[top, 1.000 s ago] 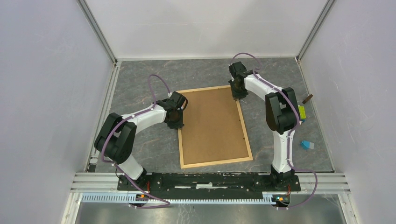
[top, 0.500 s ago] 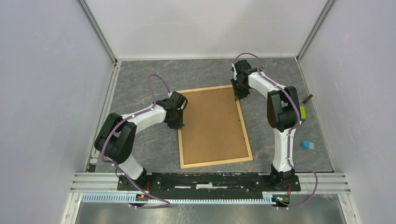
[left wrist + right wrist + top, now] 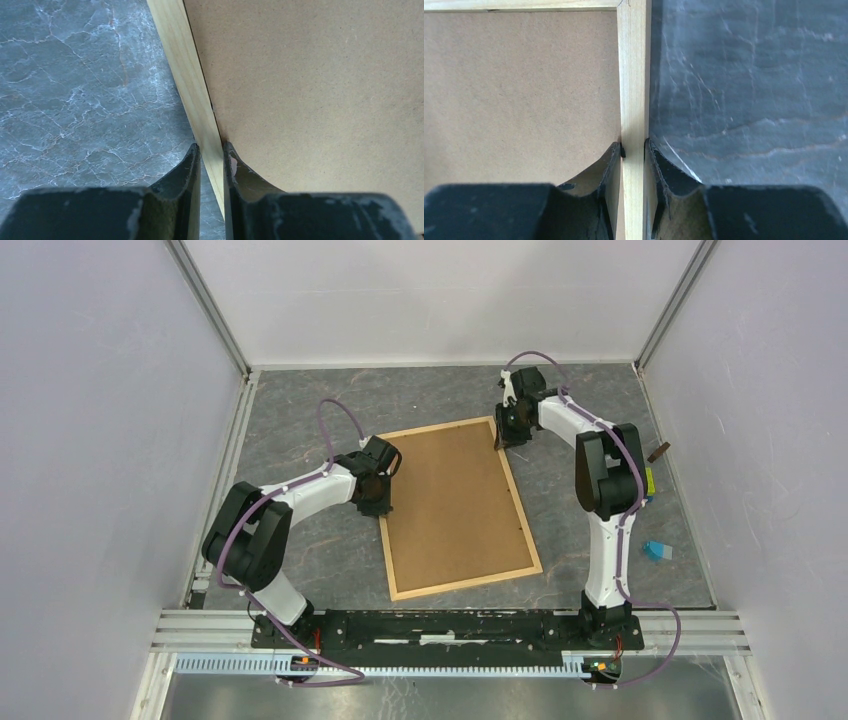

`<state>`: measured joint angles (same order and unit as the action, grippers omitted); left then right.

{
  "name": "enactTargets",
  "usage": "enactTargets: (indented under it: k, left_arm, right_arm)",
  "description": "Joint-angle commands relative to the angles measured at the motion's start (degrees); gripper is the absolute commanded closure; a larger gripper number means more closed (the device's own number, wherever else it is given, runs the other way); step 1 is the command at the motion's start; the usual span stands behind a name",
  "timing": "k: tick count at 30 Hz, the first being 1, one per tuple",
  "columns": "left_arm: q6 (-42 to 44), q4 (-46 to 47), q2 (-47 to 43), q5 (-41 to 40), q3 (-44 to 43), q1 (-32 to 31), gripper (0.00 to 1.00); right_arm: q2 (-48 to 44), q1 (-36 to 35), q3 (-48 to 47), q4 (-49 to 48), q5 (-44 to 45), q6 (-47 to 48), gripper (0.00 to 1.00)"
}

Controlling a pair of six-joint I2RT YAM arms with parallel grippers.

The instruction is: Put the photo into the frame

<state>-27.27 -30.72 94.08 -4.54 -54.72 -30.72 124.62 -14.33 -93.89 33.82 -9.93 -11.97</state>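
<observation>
The light wooden frame (image 3: 520,510) lies back-up on the grey table, filled by a plain brown backing board (image 3: 455,500). The photo is hidden. My left gripper (image 3: 378,508) is shut on the frame's left rail (image 3: 192,95), one finger outside it, one on the board side. My right gripper (image 3: 510,438) is shut on the frame's right rail (image 3: 634,75) close to the far right corner. In both wrist views the wooden rail runs between the fingertips.
A brown stick (image 3: 657,452), a yellow-green item (image 3: 647,483) and a small blue object (image 3: 657,550) lie at the table's right side beside the right arm. Walls enclose the table on three sides; the arm base rail (image 3: 440,625) runs along the near edge.
The right gripper has moved only a little, carrying the frame's far right corner with it. The frame has turned a little counterclockwise. The left gripper has stayed in place.
</observation>
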Motion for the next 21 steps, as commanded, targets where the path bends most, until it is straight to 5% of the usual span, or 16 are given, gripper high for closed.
enactTargets:
  k: [1,10,21]
  left_arm:
    - [4.2,0.0,3.2,-0.1,1.4,-1.2,0.98]
    - [4.4,-0.1,2.8,-0.6,1.9,-1.2,0.98]
    - [4.1,0.0,2.3,-0.3,2.4,-1.3,0.98]
  right_arm:
    - [8.4,-4.0,5.1,-1.5,-8.2,-2.3,0.72]
    - [2.7,-4.1,3.2,0.0,-10.4,-0.6,0.67]
    - [-4.9,-4.3,-6.4,8.7,10.6,2.2,0.55]
